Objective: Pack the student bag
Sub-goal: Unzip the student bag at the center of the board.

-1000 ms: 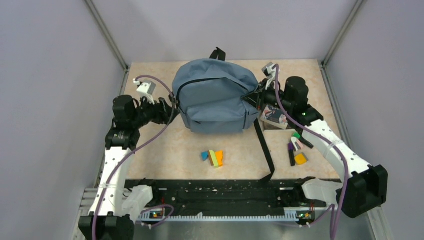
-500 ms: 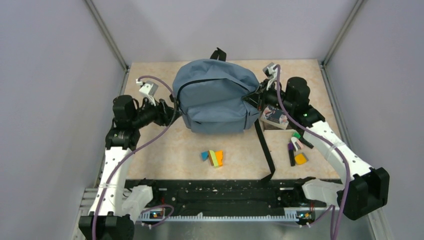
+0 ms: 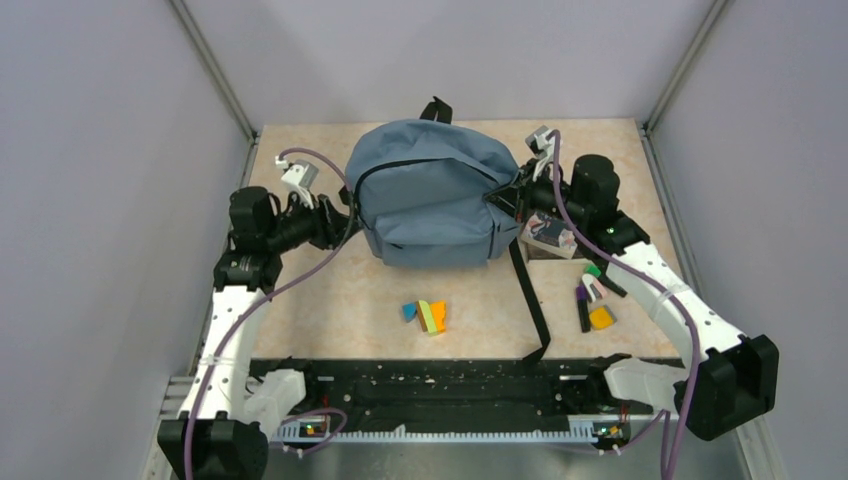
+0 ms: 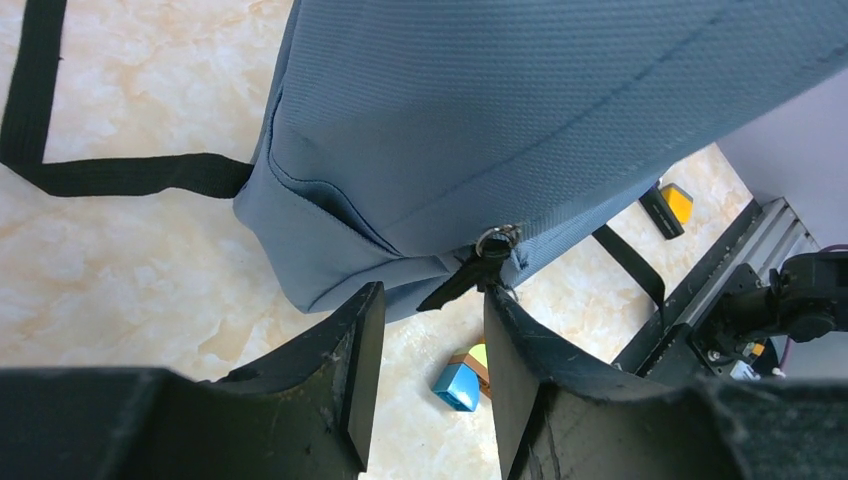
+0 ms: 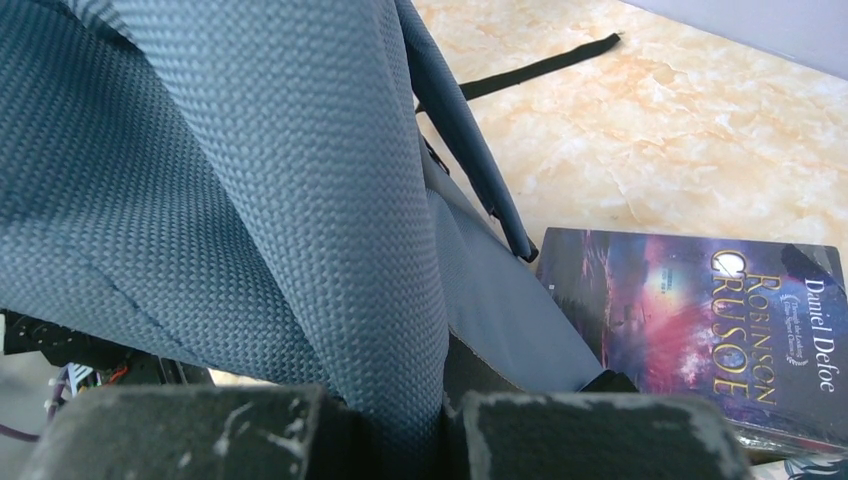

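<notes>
Sitting upright, the bag [image 3: 425, 195] occupies the far middle of the tabletop [image 3: 330, 300]. The left end effector [image 4: 425, 300] is open, its fingers [image 4: 355, 370] apart just short of the zipper pull [image 4: 470, 275]. The right end effector [image 5: 440, 400] is clamped on a fold of bag fabric.

Bright, even overhead lighting, soft shadows; wrist views blur at the near edges.

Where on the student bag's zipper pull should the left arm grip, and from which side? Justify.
Pinch the black zipper pull by its thin free tab, below the ring. It juts slantwise off the student bag, tip at the open left gripper, so come straight on from there.
</notes>
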You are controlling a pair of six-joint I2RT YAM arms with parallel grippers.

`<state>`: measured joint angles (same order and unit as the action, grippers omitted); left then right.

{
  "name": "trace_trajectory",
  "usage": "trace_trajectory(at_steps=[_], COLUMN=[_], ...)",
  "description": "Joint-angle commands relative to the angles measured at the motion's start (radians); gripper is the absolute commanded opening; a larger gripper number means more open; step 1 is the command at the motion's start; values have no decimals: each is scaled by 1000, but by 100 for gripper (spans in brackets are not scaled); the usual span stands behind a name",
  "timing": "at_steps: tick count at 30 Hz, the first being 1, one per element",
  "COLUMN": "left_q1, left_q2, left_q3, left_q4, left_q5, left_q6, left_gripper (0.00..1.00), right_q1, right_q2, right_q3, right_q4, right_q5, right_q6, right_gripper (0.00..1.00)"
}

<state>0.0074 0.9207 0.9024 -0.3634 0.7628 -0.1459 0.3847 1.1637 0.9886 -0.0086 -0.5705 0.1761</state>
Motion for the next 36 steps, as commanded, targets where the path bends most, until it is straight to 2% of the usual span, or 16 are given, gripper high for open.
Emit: trace_trajectory(at_steps=[1, 11, 15, 21, 24, 31, 36], left_q1=[-3, -4, -4, -4, -4, -4, -4], left_q2=[26, 32, 44, 24, 17, -13, -51], left_q3=[19, 3, 4, 7, 7, 5, -7], left_q4=[69, 114, 115, 102, 95, 87, 112], left_q5=[39, 90, 95, 65, 47, -22, 44], left_q6=[-30, -61, -60, -40, -33, -20, -15], left_gripper=[46, 47, 40, 16, 1, 0, 0], right_q1=[-8, -7, -7, -7, -7, -7, -7], right_q2=[-48, -38, -39, -39, -37, -39, -29], right_q3=[17, 10, 8, 7, 7, 15, 12], right_q4=[99, 117, 121, 119, 119, 87, 87], right_q5=[-26, -44, -49, -47, -46, -11, 21], right_q6=[16, 15, 14, 12, 11, -11, -24], right_gripper=[0, 0, 0, 0, 0, 0, 0])
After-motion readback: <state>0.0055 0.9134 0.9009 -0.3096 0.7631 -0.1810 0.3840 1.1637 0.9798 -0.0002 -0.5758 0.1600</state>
